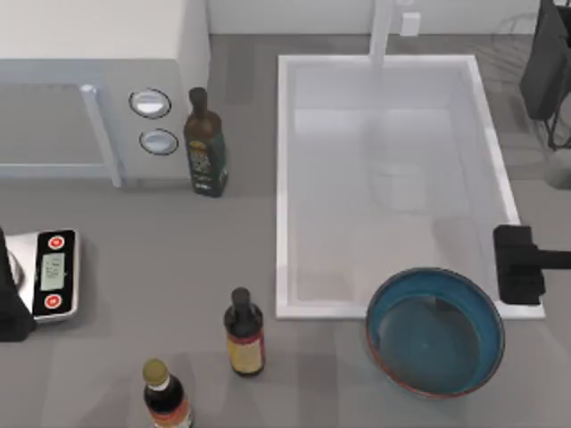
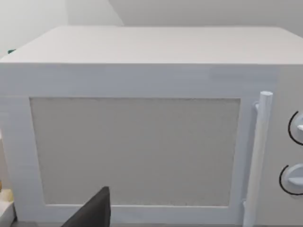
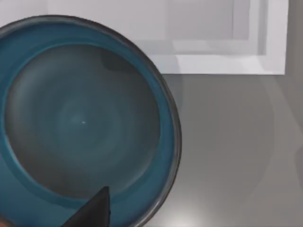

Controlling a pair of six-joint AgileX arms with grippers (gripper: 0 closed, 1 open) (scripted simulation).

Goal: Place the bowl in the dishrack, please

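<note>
Right wrist view, closest in: the bowl [image 3: 83, 123] lies just below that camera, a wide, shallow round dish, glazed teal-blue inside with faint rings toward the centre and a thin reddish-brown rim. It looks like glazed pottery, so I judge it stiff, fairly heavy for its width, slick to the touch and liable to chip if it is knocked against wire or the sink edge. The rim is the only part thin enough to take hold of; one finger inside and one outside, at the side nearest the right arm, seems the soundest hold.

In the top view the bowl [image 1: 434, 331] sits upright on the grey tabletop [image 1: 134, 259], its far edge overlapping the near lip of the white sink [image 1: 393, 178]. The right pincer [image 1: 517, 265] hangs just beyond the bowl's right side, apart from it and holding nothing; how wide its fingers stand I cannot tell. Farther back, at the right corner, thin dark wires of the dishrack [image 1: 513, 40] show in part. The left arm [image 1: 11, 299] is parked at the left edge by a kitchen scale [image 1: 53, 272].
</note>
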